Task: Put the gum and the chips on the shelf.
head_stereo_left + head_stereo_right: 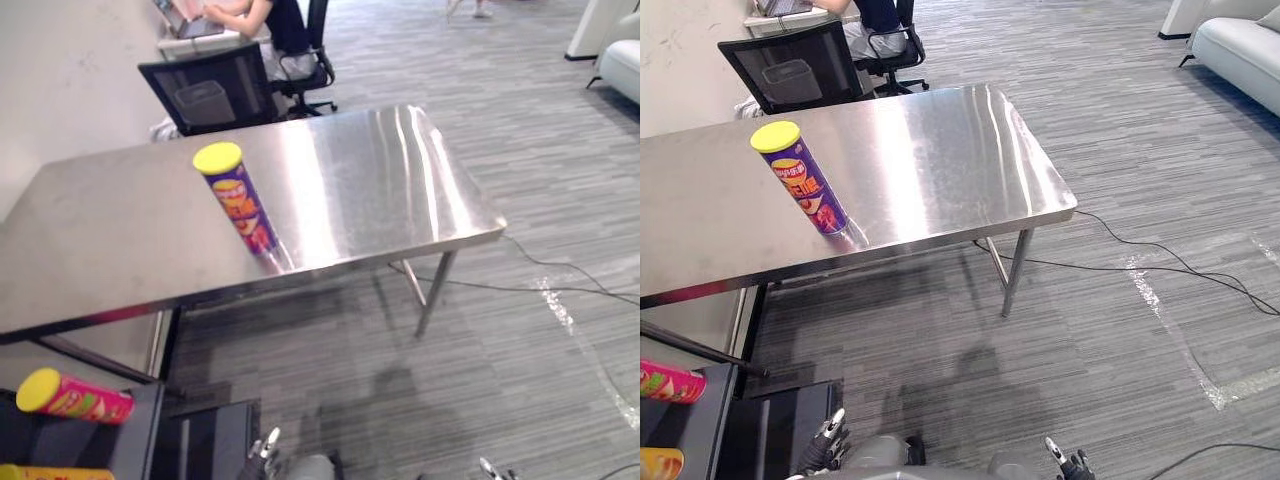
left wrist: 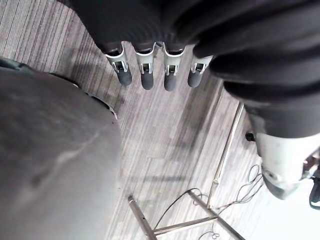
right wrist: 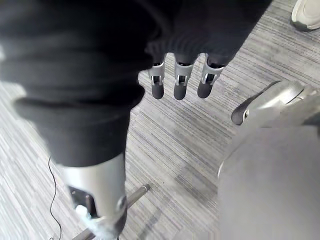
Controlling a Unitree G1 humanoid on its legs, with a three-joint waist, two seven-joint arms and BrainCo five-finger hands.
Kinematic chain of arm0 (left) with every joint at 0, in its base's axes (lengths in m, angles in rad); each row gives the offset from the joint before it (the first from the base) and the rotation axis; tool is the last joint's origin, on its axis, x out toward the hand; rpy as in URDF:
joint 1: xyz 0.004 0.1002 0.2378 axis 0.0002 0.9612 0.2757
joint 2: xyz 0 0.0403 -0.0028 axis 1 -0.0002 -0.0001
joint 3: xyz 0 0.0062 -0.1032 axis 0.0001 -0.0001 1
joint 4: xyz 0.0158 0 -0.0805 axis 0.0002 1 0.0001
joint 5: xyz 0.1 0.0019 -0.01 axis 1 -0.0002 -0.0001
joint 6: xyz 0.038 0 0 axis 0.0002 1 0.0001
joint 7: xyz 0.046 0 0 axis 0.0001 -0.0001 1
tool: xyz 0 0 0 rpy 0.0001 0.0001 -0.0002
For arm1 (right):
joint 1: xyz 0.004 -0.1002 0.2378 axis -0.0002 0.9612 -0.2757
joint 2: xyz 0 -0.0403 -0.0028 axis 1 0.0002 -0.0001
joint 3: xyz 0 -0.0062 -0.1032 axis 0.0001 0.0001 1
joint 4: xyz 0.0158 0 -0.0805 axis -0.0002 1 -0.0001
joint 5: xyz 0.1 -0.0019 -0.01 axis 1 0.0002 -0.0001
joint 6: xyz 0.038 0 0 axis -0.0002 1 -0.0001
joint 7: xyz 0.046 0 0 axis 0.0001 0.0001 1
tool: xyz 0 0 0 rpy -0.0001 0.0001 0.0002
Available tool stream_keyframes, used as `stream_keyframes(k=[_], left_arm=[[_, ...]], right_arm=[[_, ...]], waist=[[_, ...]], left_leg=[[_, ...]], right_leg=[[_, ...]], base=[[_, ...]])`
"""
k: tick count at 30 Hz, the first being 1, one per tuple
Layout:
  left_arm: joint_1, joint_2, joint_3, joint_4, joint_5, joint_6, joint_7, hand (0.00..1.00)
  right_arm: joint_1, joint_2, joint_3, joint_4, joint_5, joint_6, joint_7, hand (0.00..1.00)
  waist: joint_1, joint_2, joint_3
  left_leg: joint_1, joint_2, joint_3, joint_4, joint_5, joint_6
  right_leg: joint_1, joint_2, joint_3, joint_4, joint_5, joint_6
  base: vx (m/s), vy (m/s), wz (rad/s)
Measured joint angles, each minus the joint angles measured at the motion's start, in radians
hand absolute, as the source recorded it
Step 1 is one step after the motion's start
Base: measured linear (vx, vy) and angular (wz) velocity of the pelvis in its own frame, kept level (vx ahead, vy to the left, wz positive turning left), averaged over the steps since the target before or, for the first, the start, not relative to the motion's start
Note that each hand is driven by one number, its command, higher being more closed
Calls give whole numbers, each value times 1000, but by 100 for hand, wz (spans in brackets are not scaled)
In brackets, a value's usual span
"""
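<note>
Left eye view – where do the chips stand? asks one.

The purple chip can (image 1: 238,200), yellow-lidded, stands on its base on the steel table (image 1: 380,180), near the front edge and well apart from both hands, answers the other.

And lower down?

A pink can (image 1: 75,397), also with a yellow lid, stands upright on the dark shelf (image 1: 135,445) at the robot's lower left, below the table top. A yellow-orange thing (image 1: 40,473) shows at the corner just beside it. Whether that is the gum cannot be told.

What of the hands?

The left hand (image 2: 148,70) hangs over the carpet in its wrist view, fingers straight and side by side, nothing between them. The right hand (image 3: 181,82) looks alike, with its fingers extended downward and empty. Both peek in at the bottom of the right eye view, low and short of the table.

Anything behind the table?

A black office chair (image 1: 205,95) sits just past its far edge, and a person (image 1: 270,20) is seated at a desk further back. A pale sofa (image 1: 1240,50) stands off to the robot's right.
</note>
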Motion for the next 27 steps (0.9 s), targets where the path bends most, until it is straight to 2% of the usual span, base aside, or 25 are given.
stream_keyframes(k=[2,3,4,6,7,8,9,10,11,12,13,14,15,16,17,18,19,20,22,24,26,27], left_arm=[[-8,3,-10,6,23,-1,-1,0],[-9,5,-13,8,24,-1,-1,0],[-14,12,-11,12,23,1,-1,0],[-18,12,-12,20,23,4,-1,0],[-12,28,-15,27,23,7,-3,0],[-8,37,-20,26,24,12,-4,0],[-4,52,-34,26,23,18,-3,0],[-2,55,-36,25,21,21,-2,0],[0,56,-39,24,19,26,2,0],[2,56,-40,19,19,29,4,0],[3,55,-41,16,20,33,7,0],[4,47,-41,10,20,36,17,0],[9,40,-35,0,20,35,20,0],[15,41,-29,-8,20,35,20,0],[25,52,-4,-23,22,34,19,0],[20,54,5,-20,24,37,22,0],[22,31,25,-14,25,39,26,0],[24,12,29,-13,25,40,27,0],[25,-13,55,-14,28,38,21,0],[26,-26,72,-12,27,35,23,0],[26,-28,71,-12,27,29,19,0],[27,-25,70,-12,23,26,20,0]], right_arm=[[-3,6,-14,0,-4,-2,-12,0],[-4,6,-14,1,-7,-3,-15,0],[-9,7,-13,2,-24,-5,-19,0],[-15,7,-7,0,-35,-12,-20,0],[-16,5,15,-2,-38,-29,-21,0],[-18,8,28,-3,-38,-30,-21,0],[-15,13,48,-4,-36,-34,-22,0],[-12,12,58,-3,-33,-36,-23,0],[-11,5,71,-4,-28,-40,-23,0],[-19,0,90,-6,-28,-43,-22,0],[-23,-5,97,-9,-28,-44,-22,0],[-26,-13,101,-21,-28,-46,-21,0],[-21,-11,110,-43,-28,-53,-21,0],[-18,-9,121,-49,-28,-62,-21,0],[-2,10,142,-68,-28,-73,-23,0],[3,19,143,-77,-26,-73,-25,0],[-3,9,145,-89,-26,-73,-34,0],[-4,-1,147,-101,-27,-73,-35,0],[-3,0,174,-125,-27,-69,-47,0],[-15,-3,178,-125,-29,-61,-57,0],[-18,-4,178,-115,-29,-56,-61,0],[-23,-5,178,-113,-29,-40,-63,0]], waist=[[10,4,-11],[11,-7,-6],[12,-9,-6],[15,-17,-8],[13,-41,-9],[10,-51,-9],[8,-56,-9],[7,-53,-9],[8,-61,-8],[9,-49,-13],[7,-45,-12],[8,-31,-7],[10,-25,-4],[12,-31,-6],[10,-67,-8],[9,-82,-10],[11,-39,-13],[11,-19,-16],[15,-11,-22],[15,-10,-25],[22,-17,-28],[24,-16,-29]], left_leg=[[6,-4,0,-4,-20,2],[11,-9,0,-13,-30,2],[34,-23,1,-57,-58,10],[54,-47,5,-98,-60,17],[90,-73,7,-133,-58,25],[104,-85,5,-140,-59,30],[140,-95,4,-157,-60,45],[157,-94,3,-164,-61,50],[178,-82,-4,-170,-62,59],[193,-61,-17,-170,-65,56],[195,-45,-26,-168,-63,49],[199,-7,-46,-165,-65,35],[204,27,-63,-165,-68,15],[202,35,-75,-164,-71,4],[204,33,-111,-157,-96,-36],[205,34,-129,-147,-112,-51],[200,80,-156,-127,-132,-66],[199,99,-165,-126,-138,-77],[193,120,-201,-136,-127,-105],[191,131,-218,-143,-94,-131],[187,131,-218,-149,-53,-137],[180,131,-219,-149,-33,-135]], right_leg=[[-2,-8,-1,11,-8,13],[-7,-12,-2,23,-13,21],[-37,-24,-1,93,-35,46],[-114,-44,-2,246,-40,54],[-208,-85,-4,446,-28,58],[-237,-103,-4,518,-13,57],[-289,-131,-6,644,30,60],[-305,-146,-18,681,22,55],[-319,-163,-74,693,-5,16],[-332,-165,-126,654,-36,1],[-334,-158,-148,613,-42,-8],[-335,-128,-174,508,-42,-11],[-326,-92,-165,355,-15,0],[-314,-80,-152,268,20,-2],[-287,-80,-88,118,230,5],[-272,-85,-61,128,191,56],[-260,-45,-58,144,163,54],[-260,-25,-54,153,162,55],[-250,-22,-101,180,60,35],[-240,-21,-135,197,37,19],[-220,-22,-161,180,28,11],[-206,-22,-174,160,27,8]], base=[[113,73,-6],[75,89,-6],[47,89,-12],[-8,78,-20],[-1,85,-15],[71,82,-8],[94,28,7],[146,4,15],[178,-28,21],[252,-82,26],[286,-140,33],[306,-180,41],[261,-175,41],[251,-228,62],[198,-248,67],[242,-359,78],[191,-307,45],[211,-282,47],[193,-238,55],[132,-263,52],[44,-186,42],[5,-133,37]])
